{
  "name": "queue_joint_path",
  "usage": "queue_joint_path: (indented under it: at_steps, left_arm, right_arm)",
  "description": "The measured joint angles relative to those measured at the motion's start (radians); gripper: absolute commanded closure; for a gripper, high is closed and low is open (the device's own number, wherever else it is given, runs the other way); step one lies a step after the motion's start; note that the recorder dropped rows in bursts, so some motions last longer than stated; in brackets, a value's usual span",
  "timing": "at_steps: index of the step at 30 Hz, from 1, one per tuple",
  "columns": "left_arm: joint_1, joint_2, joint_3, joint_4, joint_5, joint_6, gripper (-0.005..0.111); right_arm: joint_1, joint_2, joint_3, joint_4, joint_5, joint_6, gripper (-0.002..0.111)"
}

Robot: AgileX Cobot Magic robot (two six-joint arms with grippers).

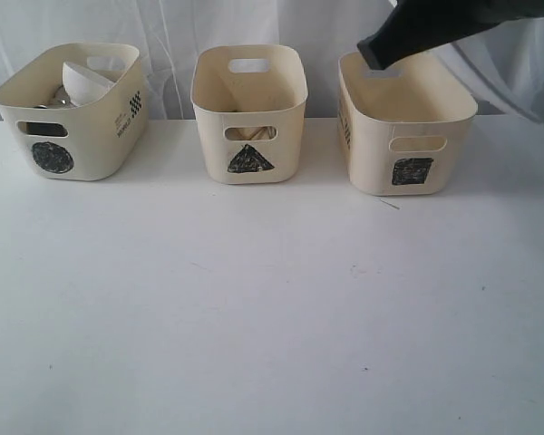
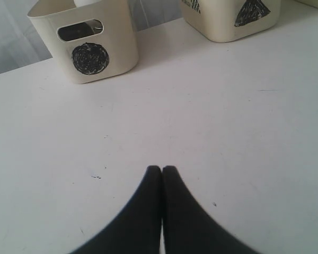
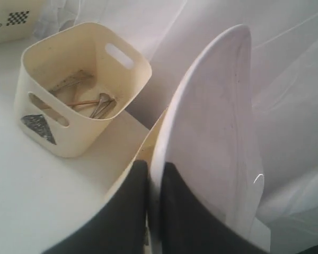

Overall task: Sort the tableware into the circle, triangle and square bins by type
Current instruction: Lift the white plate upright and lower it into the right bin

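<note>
Three cream tubs stand in a row at the back of the table: the circle tub (image 1: 91,140), the triangle tub (image 1: 210,136) and the square tub (image 1: 372,149). A white bowl (image 1: 86,80) lies tilted in the circle tub on top of steel pieces. Chopsticks and steel cutlery (image 3: 98,103) lie in the triangle tub (image 3: 69,132). My right gripper (image 3: 155,165) is shut on the edge of the large white square plate (image 3: 217,121) and holds it upright over the square tub's rim (image 3: 148,138). My left gripper (image 2: 162,168) is shut and empty, well above the table, facing the circle tub (image 2: 114,58).
A white curtain hangs close behind the tubs. The dark right arm (image 1: 417,32) reaches in from the upper right above the square tub. The white table (image 1: 272,308) stretches in front of the tubs.
</note>
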Motion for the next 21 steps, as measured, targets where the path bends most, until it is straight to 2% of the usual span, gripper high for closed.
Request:
queue_joint_path:
  at_steps: [9, 21]
  left_arm:
    - [0.000, 0.000, 0.000, 0.000, 0.000, 0.000, 0.107]
    - [0.000, 0.000, 0.000, 0.000, 0.000, 0.000, 0.107]
  right_arm:
    - [-0.126, 0.169, -0.015, 0.000, -0.266, 0.000, 0.108]
    - [-0.182, 0.458, -0.236, 0.024, -0.372, 0.000, 0.108]
